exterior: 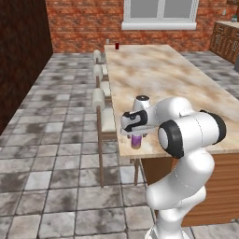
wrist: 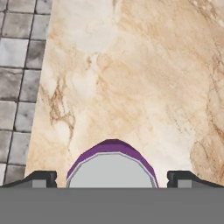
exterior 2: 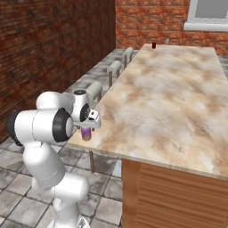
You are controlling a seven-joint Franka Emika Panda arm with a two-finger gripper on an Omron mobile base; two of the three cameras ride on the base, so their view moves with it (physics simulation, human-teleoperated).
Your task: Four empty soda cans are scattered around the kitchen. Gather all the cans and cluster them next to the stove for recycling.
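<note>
Purple soda can [wrist: 112, 164] upright near counter [wrist: 144, 78] corner, axis seemingly vertical, tool [wrist: 112, 178] spread wide around it

A purple soda can [exterior: 136, 141] with a tan base band is seen standing upright at the near left corner of the beige marbled worktop [exterior: 168, 79], just below centre of the frame. The gripper [exterior: 136, 135] is held directly above it, its jaws open on either side of the can. A red can [exterior: 116, 45] stands at the far end, upper centre. Pale stools [exterior: 99, 100] are lined along the left edge, over grey tile floor [exterior: 51, 154]
</note>
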